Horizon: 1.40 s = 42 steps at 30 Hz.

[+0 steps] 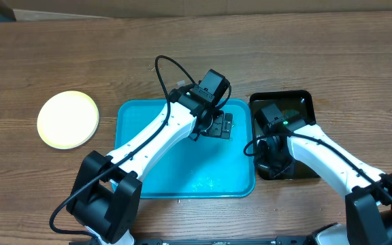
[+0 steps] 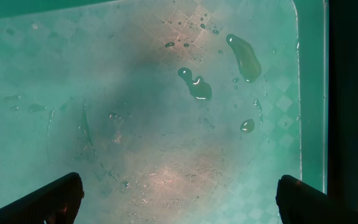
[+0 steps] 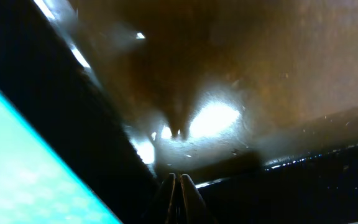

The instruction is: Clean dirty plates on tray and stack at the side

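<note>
Overhead, the pale yellow plate (image 1: 68, 120) lies on the wooden table (image 1: 46, 54) to the left of the tray (image 1: 203, 170), off it and well apart from both my grippers. Its face is round, flat and evenly pale with a slightly yellower rim. I cannot tell whether other plates lie under it. My left gripper (image 1: 218, 125) hangs over the tray's far right part, near the rim that runs beside the black tray (image 1: 303, 102). In the left wrist view its fingers (image 2: 48, 202) stand wide apart at the lower corners with nothing between them. Below them is the tray's wet floor, where water drops (image 2: 196, 84) and a thin film sit on the turquoise plastic. My right gripper (image 3: 179, 190) is over the black tray, its fingers pressed together with nothing in them. Beneath it the black tray's floor gleams with bright reflections, and a corner of the turquoise tray shows at the lower left of the right wrist view.
</note>
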Motion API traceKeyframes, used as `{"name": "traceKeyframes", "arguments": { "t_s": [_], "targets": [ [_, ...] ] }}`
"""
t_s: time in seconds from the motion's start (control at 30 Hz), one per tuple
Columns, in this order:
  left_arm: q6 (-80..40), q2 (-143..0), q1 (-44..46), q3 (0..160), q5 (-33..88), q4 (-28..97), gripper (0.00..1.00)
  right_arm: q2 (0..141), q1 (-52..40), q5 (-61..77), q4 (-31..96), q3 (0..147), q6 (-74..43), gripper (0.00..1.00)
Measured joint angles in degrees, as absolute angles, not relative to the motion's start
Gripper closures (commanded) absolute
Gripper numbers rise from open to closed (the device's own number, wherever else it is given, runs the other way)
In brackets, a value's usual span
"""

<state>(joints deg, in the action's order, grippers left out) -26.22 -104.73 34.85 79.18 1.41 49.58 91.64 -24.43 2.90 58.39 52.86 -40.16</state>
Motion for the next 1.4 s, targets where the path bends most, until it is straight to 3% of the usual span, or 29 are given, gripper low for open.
{"name": "traceKeyframes", "arguments": {
  "t_s": [1.27,1.4],
  "targets": [
    [-26.22,-104.73,34.85,79.18,1.41,49.65,0.00,91.55,-24.43,12.36,60.62,51.53,-40.36,0.96],
    [-26.22,-104.73,34.85,79.18,1.41,49.67,0.00,91.55,-24.23,12.47,60.71,51.66,-38.09,0.91]
  ]
}}
